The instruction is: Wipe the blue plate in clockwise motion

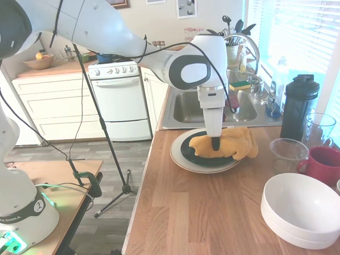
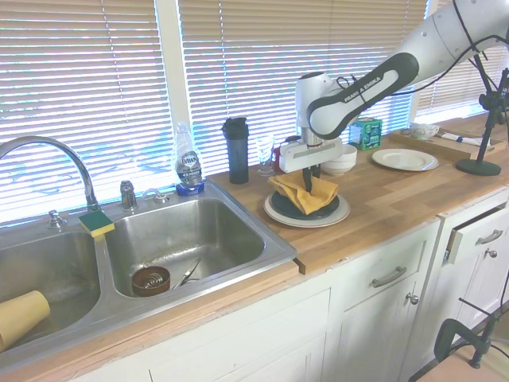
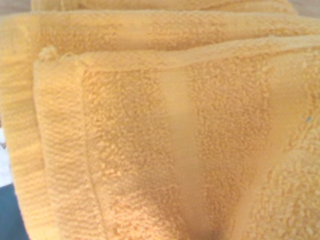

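Note:
The blue plate (image 1: 192, 155) is dark and glossy and sits on a larger cream plate (image 1: 179, 159) on the wooden counter. A folded yellow towel (image 1: 229, 144) lies across the blue plate and hangs over its window-side rim. My gripper (image 1: 215, 142) points straight down onto the plate, shut on the towel's near edge. In the second exterior view the towel (image 2: 301, 191) covers most of the blue plate (image 2: 320, 212) under the gripper (image 2: 306, 185). The wrist view is filled with the towel (image 3: 165, 130), with a sliver of blue plate (image 3: 10, 217) at a corner.
Stacked white bowls (image 1: 297, 212), a red mug (image 1: 324, 164), a clear cup (image 1: 287, 151) and a black shaker bottle (image 1: 298, 106) stand beside the plates. The steel sink (image 1: 234, 106) is just behind them. Another white plate (image 2: 403, 159) lies further along the counter.

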`<state>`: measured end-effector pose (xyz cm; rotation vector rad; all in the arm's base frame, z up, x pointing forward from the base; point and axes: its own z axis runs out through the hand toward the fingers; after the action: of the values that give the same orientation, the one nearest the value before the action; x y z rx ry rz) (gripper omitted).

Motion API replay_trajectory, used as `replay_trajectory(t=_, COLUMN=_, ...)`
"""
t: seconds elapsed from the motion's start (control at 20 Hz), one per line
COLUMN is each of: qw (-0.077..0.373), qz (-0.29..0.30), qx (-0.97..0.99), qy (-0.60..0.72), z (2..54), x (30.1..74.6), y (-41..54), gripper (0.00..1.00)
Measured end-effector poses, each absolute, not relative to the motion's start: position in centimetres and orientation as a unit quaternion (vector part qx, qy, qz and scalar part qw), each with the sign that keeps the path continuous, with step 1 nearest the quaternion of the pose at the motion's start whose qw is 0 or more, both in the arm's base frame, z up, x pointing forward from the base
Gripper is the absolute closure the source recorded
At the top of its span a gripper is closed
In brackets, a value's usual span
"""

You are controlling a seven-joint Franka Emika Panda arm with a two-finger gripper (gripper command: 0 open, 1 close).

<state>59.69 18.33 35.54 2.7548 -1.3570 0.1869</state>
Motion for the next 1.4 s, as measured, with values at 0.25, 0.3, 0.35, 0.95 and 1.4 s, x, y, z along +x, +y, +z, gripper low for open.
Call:
replay_trajectory(t=0.25, qw=0.039, qz=0.056, qx=0.9, qy=-0.431, z=35.6, x=56.0, y=17.5, gripper=1.0)
replay_trajectory(t=0.3, qw=0.039, qz=0.056, qx=0.901, qy=-0.428, z=35.6, x=55.2, y=17.7, gripper=1.0)
replay_trajectory(t=0.35, qw=0.039, qz=0.055, qx=0.903, qy=-0.423, z=35.6, x=54.5, y=18.0, gripper=1.0)
replay_trajectory(t=0.95, qw=0.023, qz=0.055, qx=0.922, qy=-0.383, z=35.4, x=51.5, y=23.0, gripper=1.0)
replay_trajectory(t=1.4, qw=-0.01, qz=0.061, qx=0.911, qy=-0.408, z=41.8, x=51.2, y=19.6, gripper=1.0)
